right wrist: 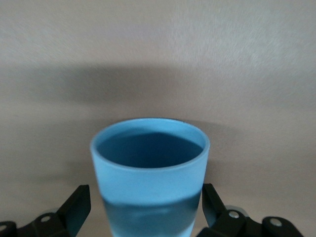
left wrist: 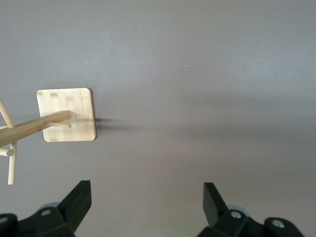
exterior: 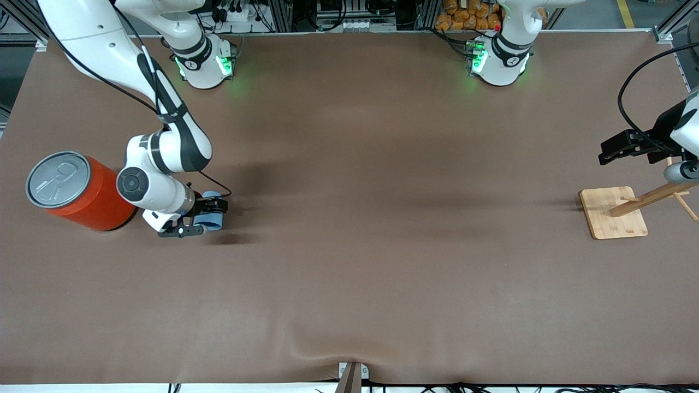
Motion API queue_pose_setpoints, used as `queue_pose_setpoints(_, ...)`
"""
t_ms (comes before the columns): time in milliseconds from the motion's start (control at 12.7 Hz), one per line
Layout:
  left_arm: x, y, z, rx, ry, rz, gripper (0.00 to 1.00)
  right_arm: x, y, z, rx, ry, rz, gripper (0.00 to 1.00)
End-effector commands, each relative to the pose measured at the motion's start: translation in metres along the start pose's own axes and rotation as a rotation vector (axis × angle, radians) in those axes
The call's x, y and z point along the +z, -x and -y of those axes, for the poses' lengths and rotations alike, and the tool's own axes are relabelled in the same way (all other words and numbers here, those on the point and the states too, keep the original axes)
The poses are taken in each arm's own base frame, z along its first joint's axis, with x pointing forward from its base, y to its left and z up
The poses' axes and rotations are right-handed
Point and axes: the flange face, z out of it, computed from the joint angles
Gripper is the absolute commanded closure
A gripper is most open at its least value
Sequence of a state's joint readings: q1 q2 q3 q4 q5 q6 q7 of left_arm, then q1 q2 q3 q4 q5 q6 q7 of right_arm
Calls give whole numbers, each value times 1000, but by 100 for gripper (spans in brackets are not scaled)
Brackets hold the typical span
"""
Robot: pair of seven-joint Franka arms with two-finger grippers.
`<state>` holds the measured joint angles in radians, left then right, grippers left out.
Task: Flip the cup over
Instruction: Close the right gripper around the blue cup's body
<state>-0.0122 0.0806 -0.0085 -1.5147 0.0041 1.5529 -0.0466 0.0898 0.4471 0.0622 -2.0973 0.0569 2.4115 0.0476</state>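
Observation:
The light-blue cup (exterior: 213, 221) sits between the fingers of my right gripper (exterior: 205, 217), low over the table beside the orange can. In the right wrist view the cup (right wrist: 148, 168) fills the space between the fingers, its dark-blue mouth turned toward the wrist. My right gripper (right wrist: 146, 197) is open, with a narrow gap on each side of the cup wall. I cannot tell whether the cup rests on the table. My left gripper (exterior: 606, 153) waits, open and empty (left wrist: 147, 197), above the table near the wooden stand.
A large orange can (exterior: 76, 191) with a grey pull-tab lid stands at the right arm's end, close to the right wrist. A wooden peg stand on a square base (exterior: 611, 213) is at the left arm's end; it also shows in the left wrist view (left wrist: 66, 121).

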Motion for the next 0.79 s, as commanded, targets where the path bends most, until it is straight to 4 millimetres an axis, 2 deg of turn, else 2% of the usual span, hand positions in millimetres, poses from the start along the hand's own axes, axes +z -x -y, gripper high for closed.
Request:
queue_pose_setpoints(0, -3, -1, 2, -2, 16, -6, 0, 7, 3, 3, -12, 3, -7, 68)
queue_pose_setpoints(79, -3, -1, 2, -1, 16, -6, 0, 0, 0, 12, -10, -1, -7, 100)
queue_pose_setpoints(236, -3, -1, 1, -1, 16, -6, 0, -33, -16, 34, -32, -19, 15, 100)
queue_pose_setpoints(315, -1, -1, 2, -3, 15, -3, 0, -59, -28, 54, -81, -29, 30, 100)
queue_pose_setpoints(393, -4, -1, 2, -2, 16, -8, 0, -85, -37, 91, -169, -46, 35, 100)
queue_pose_setpoints(472, -3, -1, 1, -2, 12, -7, 0, -97, -48, 131, -254, -72, 12, 100)
queue_pose_setpoints(551, -3, -1, 3, -3, 13, -7, 0, -113, -59, 158, -297, -89, -31, 100)
queue_pose_setpoints(708, -2, -1, 3, -5, 14, -5, 0, -125, -57, 253, -430, -101, -94, 100)
